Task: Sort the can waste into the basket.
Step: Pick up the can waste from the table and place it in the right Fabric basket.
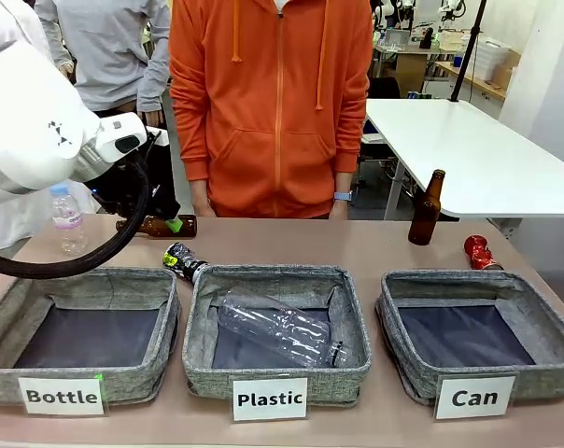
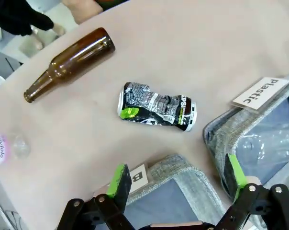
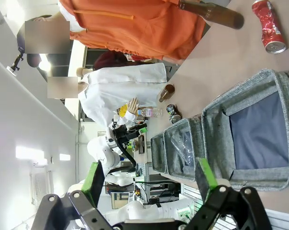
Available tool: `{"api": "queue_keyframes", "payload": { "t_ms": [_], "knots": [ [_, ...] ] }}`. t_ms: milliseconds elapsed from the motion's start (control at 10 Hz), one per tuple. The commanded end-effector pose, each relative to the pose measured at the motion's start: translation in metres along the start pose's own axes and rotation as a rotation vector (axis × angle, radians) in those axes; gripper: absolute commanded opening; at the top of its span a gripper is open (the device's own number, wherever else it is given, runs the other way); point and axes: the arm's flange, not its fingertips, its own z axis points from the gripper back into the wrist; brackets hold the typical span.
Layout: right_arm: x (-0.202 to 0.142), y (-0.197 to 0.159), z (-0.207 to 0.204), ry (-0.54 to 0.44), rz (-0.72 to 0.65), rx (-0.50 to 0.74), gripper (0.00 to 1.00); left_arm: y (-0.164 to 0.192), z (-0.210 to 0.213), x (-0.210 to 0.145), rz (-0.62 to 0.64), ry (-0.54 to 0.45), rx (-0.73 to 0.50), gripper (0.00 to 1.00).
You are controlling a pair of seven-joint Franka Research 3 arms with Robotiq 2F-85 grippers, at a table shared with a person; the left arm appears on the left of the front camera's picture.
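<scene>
The left gripper (image 2: 177, 172) is wide open and holds nothing, the dark crushed can (image 2: 156, 106) lying on the table (image 2: 192, 43) just ahead of its fingers, while the right gripper (image 3: 148, 172), wide open too, hangs near the Can basket (image 3: 216, 139), the red crushed can (image 3: 269, 26) beyond it.

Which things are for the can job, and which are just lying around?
For the job: dark can, red can, Can basket.

Just lying about: lying brown bottle, standing brown bottle, small plastic bottle, Plastic basket with a clear bottle inside, Bottle basket.
</scene>
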Motion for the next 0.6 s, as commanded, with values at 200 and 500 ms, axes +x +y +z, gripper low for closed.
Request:
{"api": "queue_keyframes", "payload": {
  "t_ms": [200, 500],
  "knots": [
    [0.001, 0.002, 0.002, 0.004, 0.024, 0.004, 1.0, -0.004, -0.007, 0.021, -0.397, 0.236, -0.001, 1.0],
    [0.001, 0.002, 0.002, 0.004, 0.024, 0.004, 1.0, -0.01, -0.002, 0.067, -0.902, 0.273, 0.092, 1.0]
  ]
}}
